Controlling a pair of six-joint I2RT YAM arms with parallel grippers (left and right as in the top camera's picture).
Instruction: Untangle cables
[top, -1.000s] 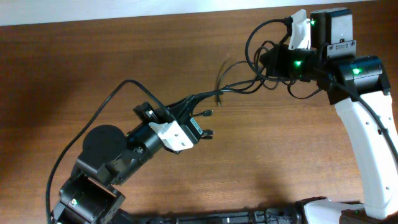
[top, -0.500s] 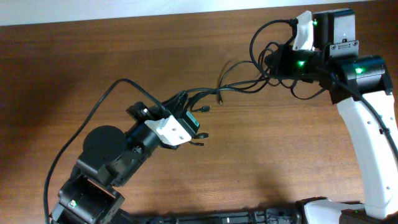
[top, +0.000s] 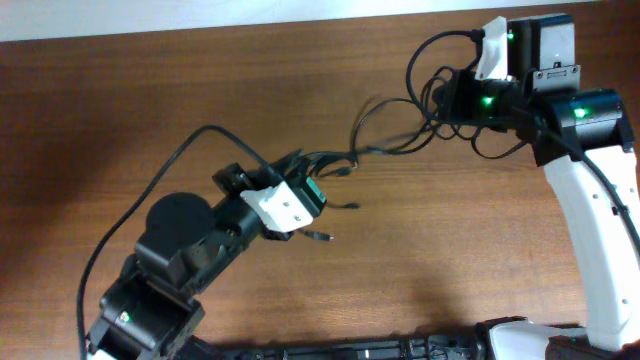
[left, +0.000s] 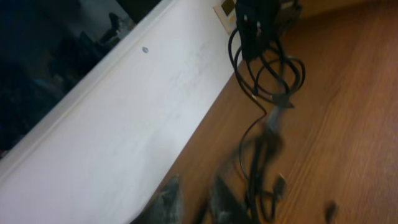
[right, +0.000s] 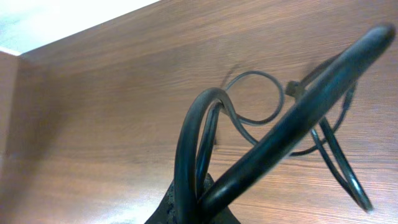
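Note:
The cables (top: 385, 140) are thin black cords stretched across the wooden table from my left gripper (top: 300, 172) up to my right gripper (top: 445, 100). My right gripper (right: 199, 202) is shut on the cables (right: 205, 124), which loop out from between its fingers. In the left wrist view my left gripper (left: 196, 202) stands slightly open with a blurred dark cable in its gap. The cables (left: 258, 180) hang just right of its fingers (left: 225, 202), blurred. Loose plug ends (top: 322, 237) lie beside the left gripper.
A white wall strip (top: 200, 15) borders the table's far edge. The left arm's own thicker wire (top: 160, 180) arcs over the table at the left. The right arm's white body (top: 590, 230) fills the right side.
My left gripper has opened and shifted slightly; the strands it held now sag beside it and a plug end lies lower on the table. The right gripper has edged slightly right.

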